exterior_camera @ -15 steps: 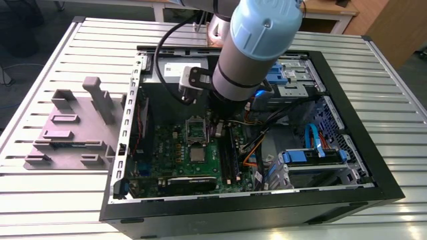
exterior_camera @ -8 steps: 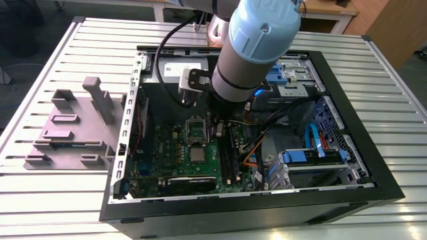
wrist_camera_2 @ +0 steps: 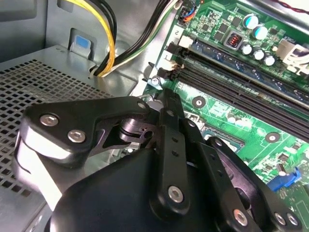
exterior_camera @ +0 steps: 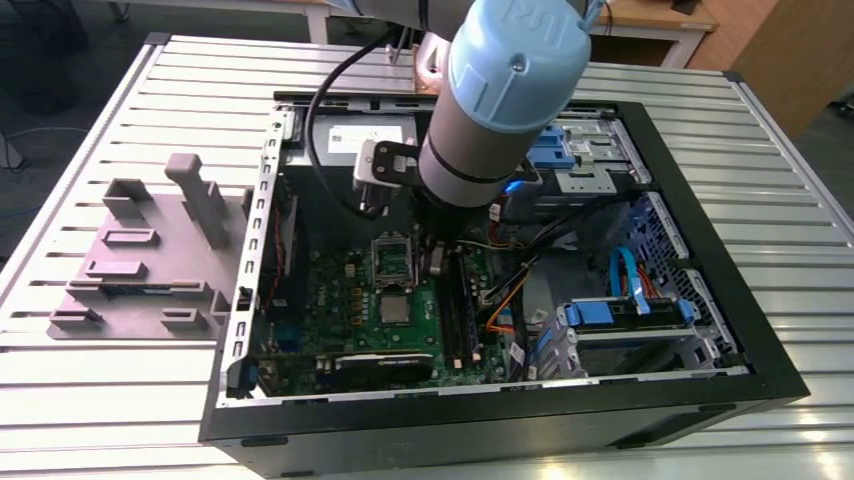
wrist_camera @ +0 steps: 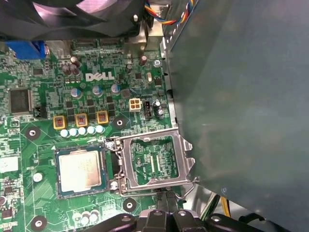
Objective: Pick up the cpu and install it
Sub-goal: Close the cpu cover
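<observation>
Item: cpu (wrist_camera: 79, 171), silver top up, lying flat and square inside its black socket on the green motherboard (wrist_camera: 43, 63); in the exterior view the cpu (exterior_camera: 396, 308) appeared as a pale square near the middle of the board. Condition of task: pick-up and placement judged complete, as the chip sat level in the socket and free of the gripper. The metal retaining bracket (wrist_camera: 154, 164) stood swung open just beside the socket, so the chip was judged not yet clamped. Item: gripper (wrist_camera: 164, 200), fingers drawn together with nothing seen between them, tips close to the open bracket's edge and apart from the chip. Item: arm (exterior_camera: 501, 90), reaching steeply down into the open computer case (exterior_camera: 694, 200) from its far side, wrist over the socket area. Also present: mauve-grey tray (exterior_camera: 134, 270) on the slatted table (exterior_camera: 134, 400), on the exterior view's left, outside the case.
</observation>
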Robot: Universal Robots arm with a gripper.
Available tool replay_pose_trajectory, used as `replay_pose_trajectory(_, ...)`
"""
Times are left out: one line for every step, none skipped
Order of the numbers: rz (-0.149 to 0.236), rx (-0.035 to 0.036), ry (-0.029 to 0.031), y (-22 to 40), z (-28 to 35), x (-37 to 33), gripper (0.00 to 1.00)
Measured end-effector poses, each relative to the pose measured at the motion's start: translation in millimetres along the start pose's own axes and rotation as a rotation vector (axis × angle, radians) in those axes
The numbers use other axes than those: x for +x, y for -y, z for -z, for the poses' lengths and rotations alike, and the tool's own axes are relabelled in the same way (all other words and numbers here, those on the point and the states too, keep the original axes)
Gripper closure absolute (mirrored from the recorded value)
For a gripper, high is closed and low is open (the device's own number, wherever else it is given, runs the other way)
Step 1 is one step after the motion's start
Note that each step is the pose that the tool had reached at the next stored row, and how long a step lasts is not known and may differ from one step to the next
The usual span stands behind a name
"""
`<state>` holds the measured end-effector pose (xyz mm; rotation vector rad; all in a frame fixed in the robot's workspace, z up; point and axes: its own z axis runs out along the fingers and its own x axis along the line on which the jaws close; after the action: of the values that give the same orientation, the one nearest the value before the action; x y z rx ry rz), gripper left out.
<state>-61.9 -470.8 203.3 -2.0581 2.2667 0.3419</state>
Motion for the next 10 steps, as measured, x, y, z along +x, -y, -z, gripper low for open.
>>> replay_pose_trajectory(0.001,0.0024,0.0016,0.0,-0.8,0.2,0.89)
replay_pose_trajectory(0.001,0.0046,0.0033,0.0,-1.6,0.4,0.89)
replay_pose_trajectory(0.003,0.0084,0.0063,0.2,-3.3,0.7,0.89)
replay_pose_trajectory(0.003,0.0086,0.0066,0.2,-3.5,0.7,0.89)
replay_pose_trajectory(0.003,0.0086,0.0065,0.2,-3.6,0.7,0.89)
replay_pose_trajectory(0.002,0.0086,0.0063,0.2,-3.6,0.7,0.89)
replay_pose_trajectory(0.003,0.0086,0.0064,0.2,-3.6,0.7,0.89)
replay_pose_trajectory(0.003,0.0086,0.0065,0.2,-3.7,0.7,0.89)
replay_pose_trajectory(0.003,0.0087,0.0068,0.2,-3.9,0.4,0.89)
replay_pose_trajectory(0.003,0.0088,0.0069,0.1,-4.0,0.0,0.89)
